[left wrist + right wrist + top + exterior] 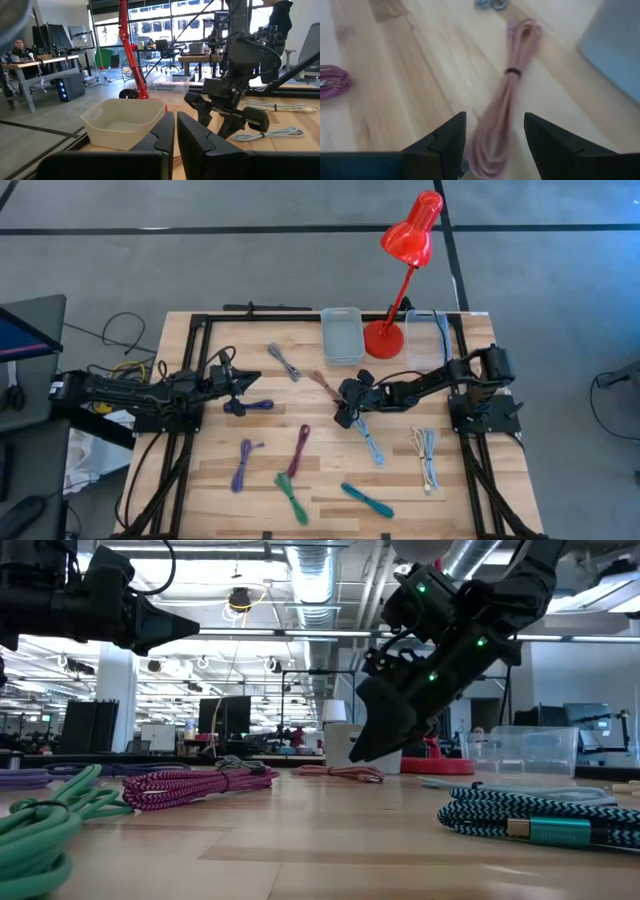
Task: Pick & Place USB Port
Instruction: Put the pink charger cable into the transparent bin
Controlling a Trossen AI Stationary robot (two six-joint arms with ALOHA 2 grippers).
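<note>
A pink USB cable bundle point(506, 107), tied with a dark band, lies flat on the wooden table point(330, 480) just in front of the bins; the high view shows this cable point(322, 383) near the table's middle. My right gripper point(494, 132) is open and slants down over the bundle's near end, one finger on either side, a little above it. In the low view its fingertips point(366, 752) hang clear of the tabletop. My left gripper point(176, 131) is shut, holds nothing, and waits level at the table's left side point(238, 383).
An opaque whitish-grey bin, a clear bin point(342, 335) point(425, 338) and a red desk lamp point(383, 338) stand at the far edge. Other cable bundles lie around: grey point(284, 362), purple point(255, 406), magenta point(299, 450), green point(291, 497), teal point(366, 500), light blue point(371, 442), white point(427, 455).
</note>
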